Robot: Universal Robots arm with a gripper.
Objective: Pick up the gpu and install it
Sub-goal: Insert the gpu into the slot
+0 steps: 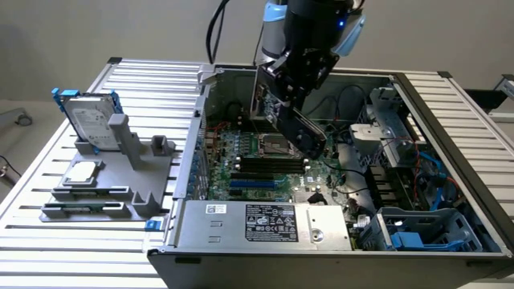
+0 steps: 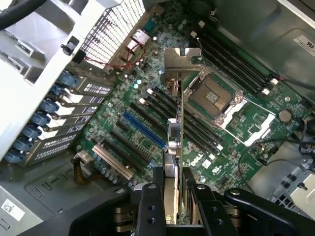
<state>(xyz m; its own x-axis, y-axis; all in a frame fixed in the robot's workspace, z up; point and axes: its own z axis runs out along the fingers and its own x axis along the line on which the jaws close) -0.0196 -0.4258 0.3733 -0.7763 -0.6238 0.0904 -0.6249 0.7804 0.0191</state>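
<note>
Slatted metal forms the counter (image 1: pixel 48 241), backed by a plain grey wall. An open computer case (image 1: pixel 321 268) is laid on it on its side, and a grey fixture (image 1: pixel 120 174) carrying a hard drive (image 1: pixel 88 123) is set at the exterior view's left. Inside the case the green motherboard (image 2: pixel 246 123) is exposed, and its expansion slots, among them a blue slot (image 2: pixel 142 129), are seen unoccupied. The tool (image 2: pixel 172 189) is clamped on the gpu (image 2: pixel 173 140), which is held edge-down and tilted above the motherboard, clear of it, with its silver bracket (image 2: pixel 174 61) seen beyond the fingers (image 2: pixel 150 196). The pick-up is judged done, but the card is not yet seated in any slot.
</note>
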